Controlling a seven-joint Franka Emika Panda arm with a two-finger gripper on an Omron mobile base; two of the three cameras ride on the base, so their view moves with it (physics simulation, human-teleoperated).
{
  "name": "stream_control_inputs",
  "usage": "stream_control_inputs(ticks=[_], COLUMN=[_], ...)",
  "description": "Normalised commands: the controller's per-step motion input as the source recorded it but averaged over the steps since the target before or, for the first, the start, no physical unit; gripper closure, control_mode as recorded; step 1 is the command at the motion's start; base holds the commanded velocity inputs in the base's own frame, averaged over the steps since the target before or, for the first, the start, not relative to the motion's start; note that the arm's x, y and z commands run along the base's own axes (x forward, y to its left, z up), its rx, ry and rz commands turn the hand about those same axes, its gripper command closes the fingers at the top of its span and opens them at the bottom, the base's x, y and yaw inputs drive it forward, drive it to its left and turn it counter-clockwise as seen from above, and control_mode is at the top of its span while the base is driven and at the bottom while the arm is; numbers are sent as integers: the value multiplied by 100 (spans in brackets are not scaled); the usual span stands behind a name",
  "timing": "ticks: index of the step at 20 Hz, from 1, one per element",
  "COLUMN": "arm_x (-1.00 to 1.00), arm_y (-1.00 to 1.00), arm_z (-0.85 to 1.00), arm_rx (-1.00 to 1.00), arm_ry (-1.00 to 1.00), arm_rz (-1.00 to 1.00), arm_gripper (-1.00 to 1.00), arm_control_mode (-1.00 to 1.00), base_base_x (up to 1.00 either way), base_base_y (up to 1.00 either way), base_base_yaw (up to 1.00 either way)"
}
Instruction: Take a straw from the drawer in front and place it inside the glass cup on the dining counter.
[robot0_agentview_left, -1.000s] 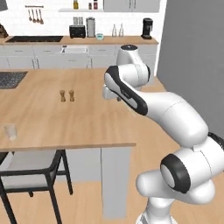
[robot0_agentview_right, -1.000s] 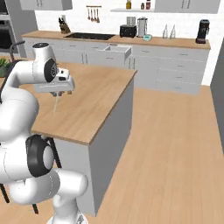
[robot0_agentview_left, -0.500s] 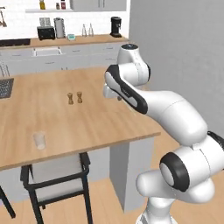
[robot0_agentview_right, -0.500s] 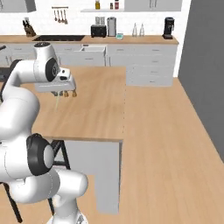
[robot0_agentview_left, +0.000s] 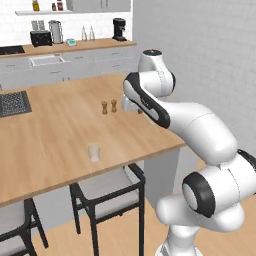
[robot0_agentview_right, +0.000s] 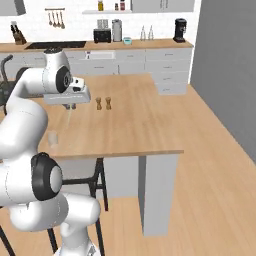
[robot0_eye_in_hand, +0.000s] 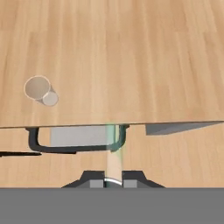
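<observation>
Gripper (robot0_eye_in_hand: 113, 183) clamps straw (robot0_eye_in_hand: 113, 164) — glass cup (robot0_eye_in_hand: 40, 90) seemingly well left.

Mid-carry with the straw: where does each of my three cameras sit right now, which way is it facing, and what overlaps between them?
Left base view: behind the arm's left, looking over the dining counter at the glass cup; arm at right.
Right base view: behind its right, facing the same counter; arm at left, gripper holding the straw.
Hand view: looks down along the straw onto the counter edge and cup.
Shared: the cup and the counter top.
</observation>
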Motion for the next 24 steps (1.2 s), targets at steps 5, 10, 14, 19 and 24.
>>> stream_control_inputs(ticks=[5, 10, 14, 19, 24], arm_x=[0, 0, 0, 0, -7], arm_y=[0, 0, 0, 0, 0], arm_z=[0, 0, 0, 0, 20], arm_rx=[0, 0, 0, 0, 13], arm_ry=[0, 0, 0, 0, 0], arm_rz=[0, 0, 0, 0, 3], arm_gripper=[100, 100, 100, 100, 100], arm_control_mode=[100, 100, 100, 100, -100], base_base_x=[14, 40, 84, 95, 15], base_base_y=[45, 13, 18, 31, 10], base_base_yaw=[25, 38, 10, 0, 0])
